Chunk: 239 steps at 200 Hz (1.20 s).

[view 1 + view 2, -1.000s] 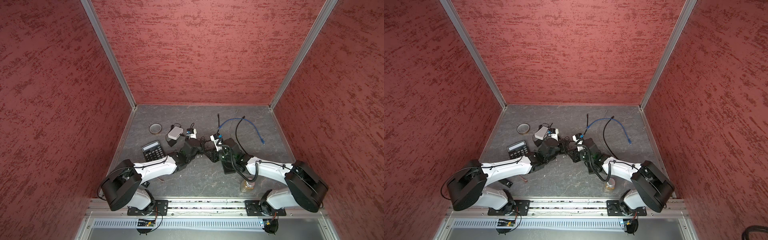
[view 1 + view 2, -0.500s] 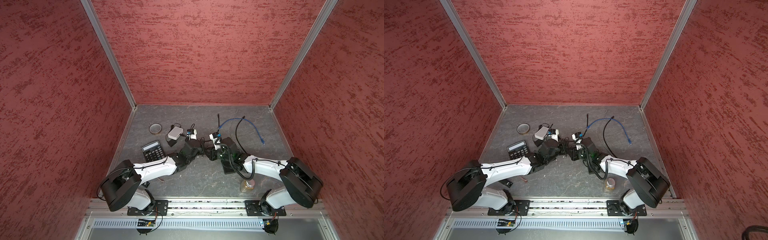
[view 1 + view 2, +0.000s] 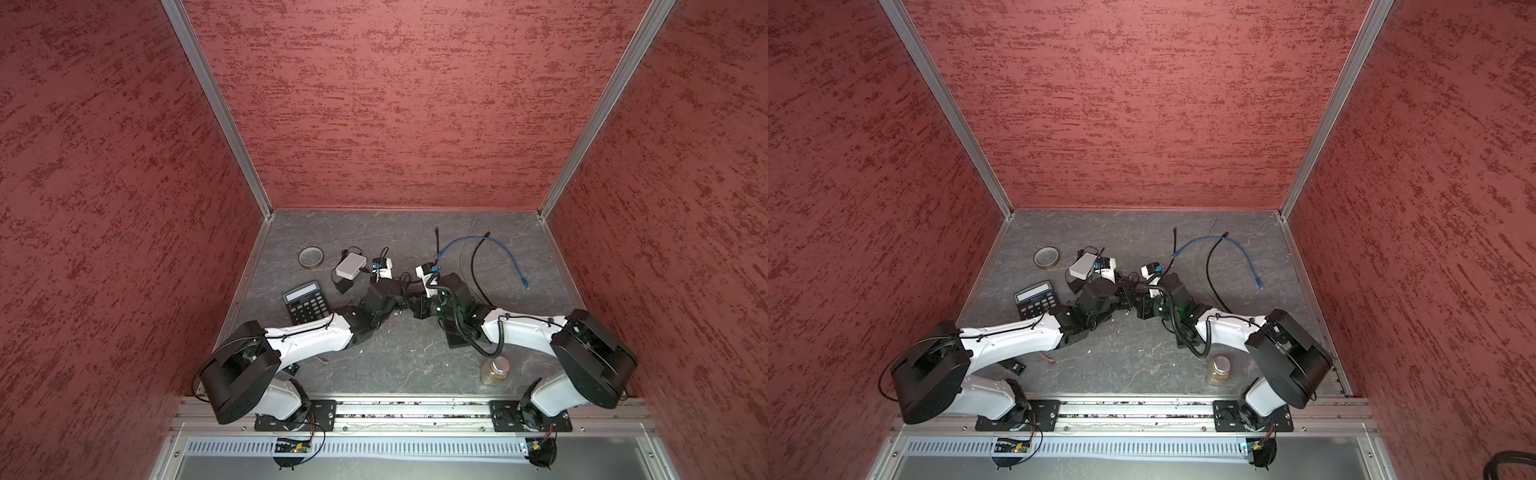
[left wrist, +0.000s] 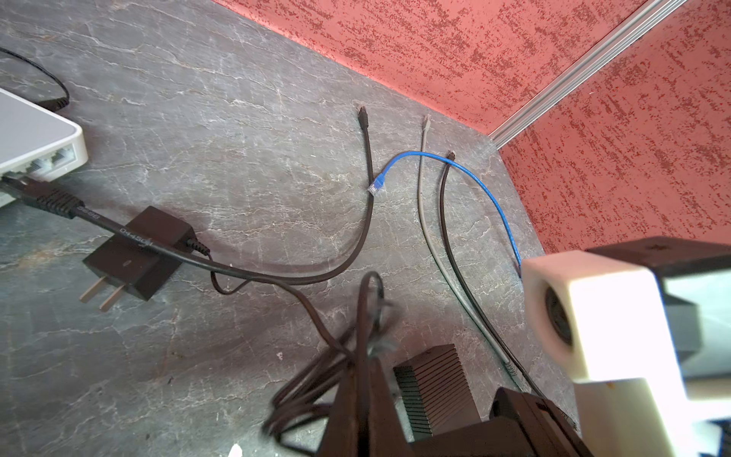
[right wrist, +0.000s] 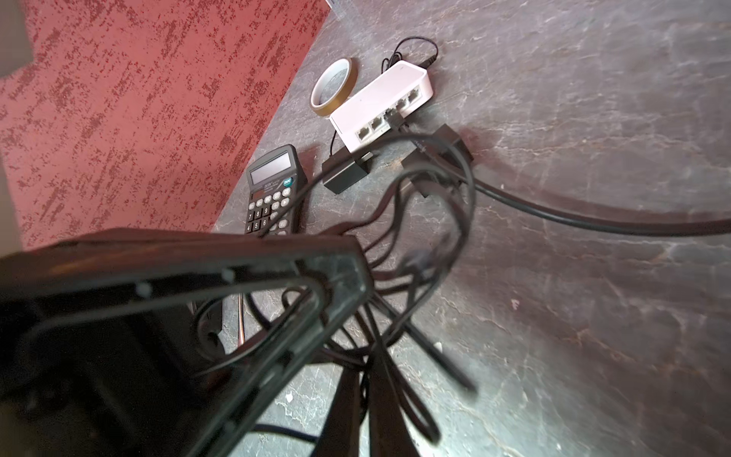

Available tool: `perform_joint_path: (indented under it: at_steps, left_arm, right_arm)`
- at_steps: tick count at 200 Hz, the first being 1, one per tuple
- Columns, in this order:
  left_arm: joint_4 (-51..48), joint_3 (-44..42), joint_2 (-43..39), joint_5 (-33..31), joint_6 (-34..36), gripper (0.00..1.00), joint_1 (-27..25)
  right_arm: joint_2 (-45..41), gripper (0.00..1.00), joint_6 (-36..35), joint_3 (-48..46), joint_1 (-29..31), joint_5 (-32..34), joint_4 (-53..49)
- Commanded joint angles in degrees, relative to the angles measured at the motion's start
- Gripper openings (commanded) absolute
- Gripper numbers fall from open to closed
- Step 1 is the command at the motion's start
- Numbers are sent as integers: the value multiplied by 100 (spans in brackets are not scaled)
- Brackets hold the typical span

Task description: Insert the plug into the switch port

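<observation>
Two grippers meet at mid-table, both with jaws pressed together: the left gripper point(image 4: 366, 374) pinches a loop of thin black cord point(image 4: 370, 292), while the right gripper point(image 5: 362, 376) sits closed amid the same tangle, its hold on any strand unclear. The black plug point(image 5: 395, 115) sits in a middle port of the white switch point(image 5: 381, 91), which lies on the table point(image 3: 395, 357) apart from both grippers, farther back and to the left, near a tape roll point(image 5: 334, 85) and a calculator point(image 5: 273, 190).

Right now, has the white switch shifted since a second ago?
No. The white switch sits in the same spot beside the tape roll.
</observation>
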Motion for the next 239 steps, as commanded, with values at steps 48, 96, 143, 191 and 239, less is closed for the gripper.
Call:
perform_joint_path:
  at_steps: [48, 96, 143, 191, 239]
  left_arm:
    - [-392, -184, -162, -96, 328, 0, -86]
    - [-852, -353, -90, -204, 494, 0, -76]
    - [-866, -472, -71, -74, 515, 32, -73]
    - [-810, -492, -23, 93, 496, 40, -71]
    - [-1014, -419, -196, -111, 502, 44, 106]
  right_arm:
    - [-346, 0, -141, 125, 12, 503, 73]
    - [-965, 0, -722, 259, -15, 965, -609]
    - [-1157, 0, -921, 302, -23, 1071, -832]
    - [-1202, 0, -965, 315, -23, 1105, -696]
    - [-1250, 0, -1349, 479, -29, 828, -1455]
